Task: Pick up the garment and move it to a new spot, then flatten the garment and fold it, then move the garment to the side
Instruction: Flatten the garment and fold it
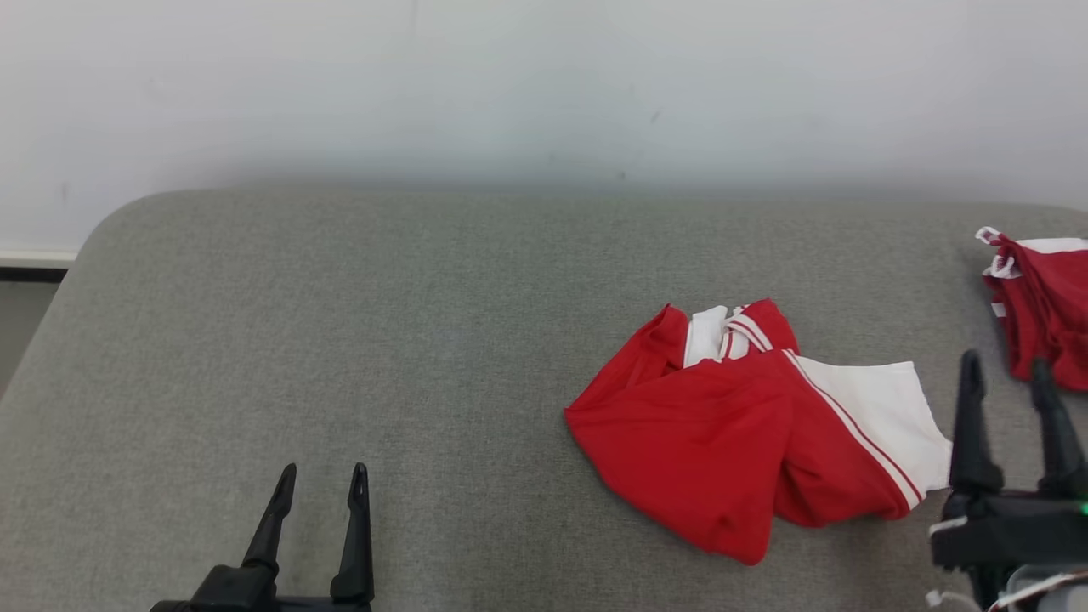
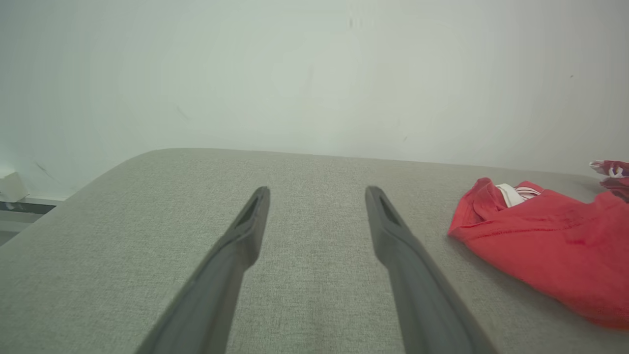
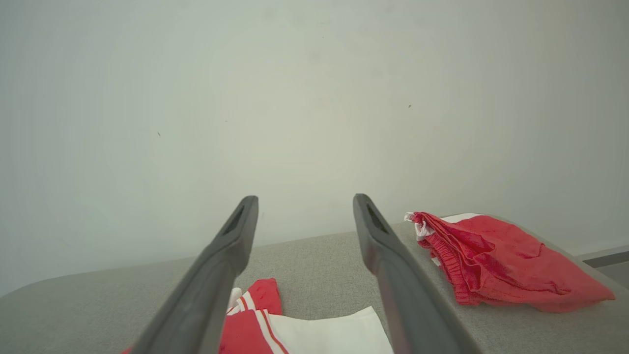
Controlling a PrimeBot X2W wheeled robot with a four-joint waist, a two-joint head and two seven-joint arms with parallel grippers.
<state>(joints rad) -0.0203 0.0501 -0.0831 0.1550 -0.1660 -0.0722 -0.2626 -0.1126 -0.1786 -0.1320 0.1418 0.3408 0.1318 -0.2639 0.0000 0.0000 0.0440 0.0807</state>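
Nearest, at the lower left of the head view, the left claw [image 1: 324, 469] hovers over bare grey fabric with its two dark fingers spread and nothing between them. At the lower right, the right claw [image 1: 1004, 364] is spread wide too and holds nothing. Its fingers point up the frame, just beside the white edge of the garment.

The garment [image 1: 722, 433], a red top with a white panel and thin white stripes, lies crumpled right of centre on the counter [image 1: 340, 323], folded over itself, its collar bunched at the far side. It sits well apart from the left claw.

Further back, at the upper right edge, a second red piece [image 1: 1045, 306] with white trim lies in a heap, apart from the first. Behind the counter's rounded far edge stands a plain pale wall [image 1: 510, 85].
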